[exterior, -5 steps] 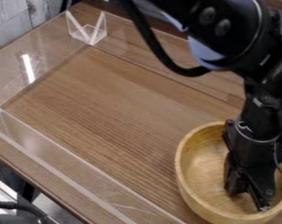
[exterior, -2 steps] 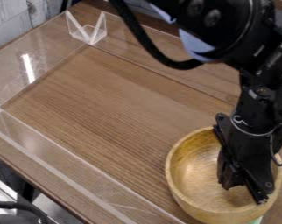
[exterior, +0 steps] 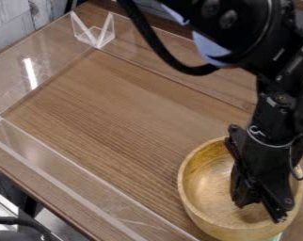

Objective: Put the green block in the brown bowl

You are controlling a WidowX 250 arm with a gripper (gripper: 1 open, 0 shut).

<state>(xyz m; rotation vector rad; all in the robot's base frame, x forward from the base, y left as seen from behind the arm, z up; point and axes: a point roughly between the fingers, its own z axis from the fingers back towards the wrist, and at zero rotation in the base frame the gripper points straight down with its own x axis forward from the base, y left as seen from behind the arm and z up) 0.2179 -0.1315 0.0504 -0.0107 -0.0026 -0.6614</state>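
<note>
The brown bowl, a large round wooden one with a thick rim, sits at the bottom right of the wooden table. My black gripper points straight down into its hollow, low near the right inner side. Its dark fingers stand apart and it is open. The green block is hidden; I cannot tell whether it is between the fingers or under the hand. The black arm rises from the bowl to the top right.
The wooden tabletop stretches left and back from the bowl. A clear plastic wall runs along its left and front edges. A small clear stand sits at the far back left.
The bowl has slid a little to the left, and the gripper inside it has rolled slightly about its own axis. The gripper stays open and low in the bowl.
</note>
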